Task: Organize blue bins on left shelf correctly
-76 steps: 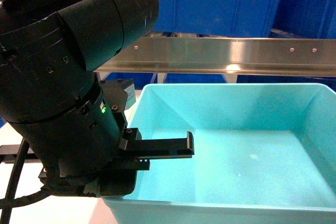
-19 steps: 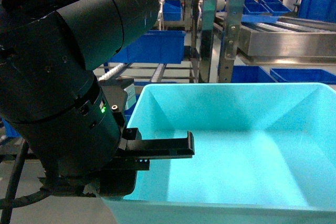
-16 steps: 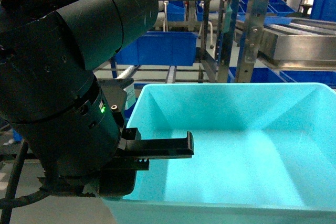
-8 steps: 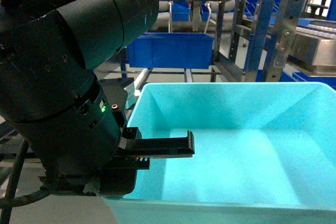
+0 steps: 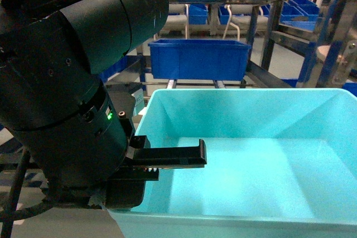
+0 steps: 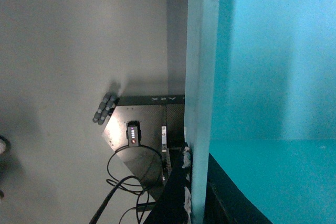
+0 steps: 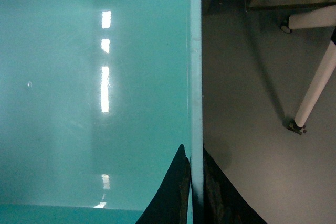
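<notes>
1. Pale turquoise plastic fills the lower right of the head view: the blue bin [image 5: 251,154], with the left gripper [image 5: 167,163] at its left wall, one finger [image 5: 184,157] inside.
2. The left wrist view shows what the head view hides: the gripper closed on the bin wall [image 6: 198,103], a finger on each side, above grey floor [image 6: 68,51].
3. The right wrist view shows the right gripper [image 7: 193,192] pinching the opposite wall.
4. Only the head view shows a dark blue crate [image 5: 198,58] on a rack at upper centre.
</notes>
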You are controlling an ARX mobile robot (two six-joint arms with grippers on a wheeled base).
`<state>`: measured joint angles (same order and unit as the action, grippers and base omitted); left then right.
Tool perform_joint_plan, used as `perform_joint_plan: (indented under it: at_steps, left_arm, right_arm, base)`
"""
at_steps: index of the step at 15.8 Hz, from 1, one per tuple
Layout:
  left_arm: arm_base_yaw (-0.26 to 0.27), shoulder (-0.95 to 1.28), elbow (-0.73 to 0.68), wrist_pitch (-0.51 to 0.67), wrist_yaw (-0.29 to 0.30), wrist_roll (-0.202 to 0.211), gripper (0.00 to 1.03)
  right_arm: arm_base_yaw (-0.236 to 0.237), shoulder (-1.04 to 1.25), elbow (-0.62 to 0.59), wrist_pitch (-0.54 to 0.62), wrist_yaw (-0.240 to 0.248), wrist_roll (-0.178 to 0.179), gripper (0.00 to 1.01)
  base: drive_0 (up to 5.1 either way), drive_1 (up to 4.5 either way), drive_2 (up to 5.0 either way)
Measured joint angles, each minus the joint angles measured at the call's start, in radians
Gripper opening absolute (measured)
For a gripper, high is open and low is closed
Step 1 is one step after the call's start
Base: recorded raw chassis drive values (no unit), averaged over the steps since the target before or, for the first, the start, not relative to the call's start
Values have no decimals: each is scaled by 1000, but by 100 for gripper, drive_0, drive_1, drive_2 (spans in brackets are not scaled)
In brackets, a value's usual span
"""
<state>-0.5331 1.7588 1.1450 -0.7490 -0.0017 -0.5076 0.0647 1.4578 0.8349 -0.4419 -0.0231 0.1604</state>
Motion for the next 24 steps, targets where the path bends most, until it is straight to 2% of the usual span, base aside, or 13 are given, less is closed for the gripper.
perform_joint_plan:
  at_steps: [22,24]
  left_arm:
    - [0,-2,0,-6,-1,0,2]
    - [2,-2,0,2,-1,0,2]
  right_arm:
    - [0,0,0,-1,-1,0,2]
    - [0,1,0,4,-3,0,2]
  base:
    - [-274,498,-218]
    - [-23,175,-222]
